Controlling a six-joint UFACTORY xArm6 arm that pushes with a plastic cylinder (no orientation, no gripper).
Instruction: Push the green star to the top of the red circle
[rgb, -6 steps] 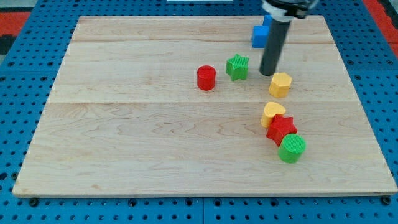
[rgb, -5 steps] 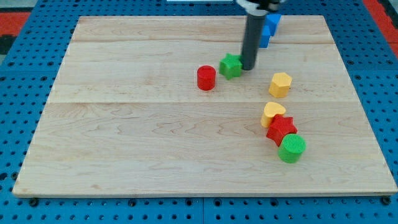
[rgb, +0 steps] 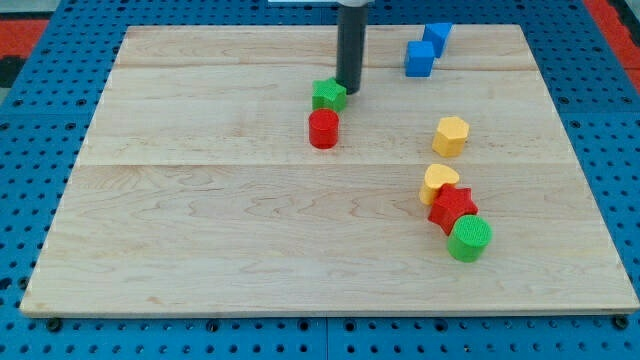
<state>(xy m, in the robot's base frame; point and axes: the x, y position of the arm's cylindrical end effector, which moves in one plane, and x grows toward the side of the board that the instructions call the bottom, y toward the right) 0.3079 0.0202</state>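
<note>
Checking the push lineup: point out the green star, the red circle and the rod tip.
green star (rgb: 328, 95), camera view, on its top face.
red circle (rgb: 323, 128), camera view, on its top face.
my tip (rgb: 349, 90), camera view, rod's very end, at the star's right edge.

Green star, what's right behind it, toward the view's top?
My tip stands just behind the green star, at its upper right edge, apparently touching. The rod hides the strip of board behind it. The red circle sits directly below the star.
</note>
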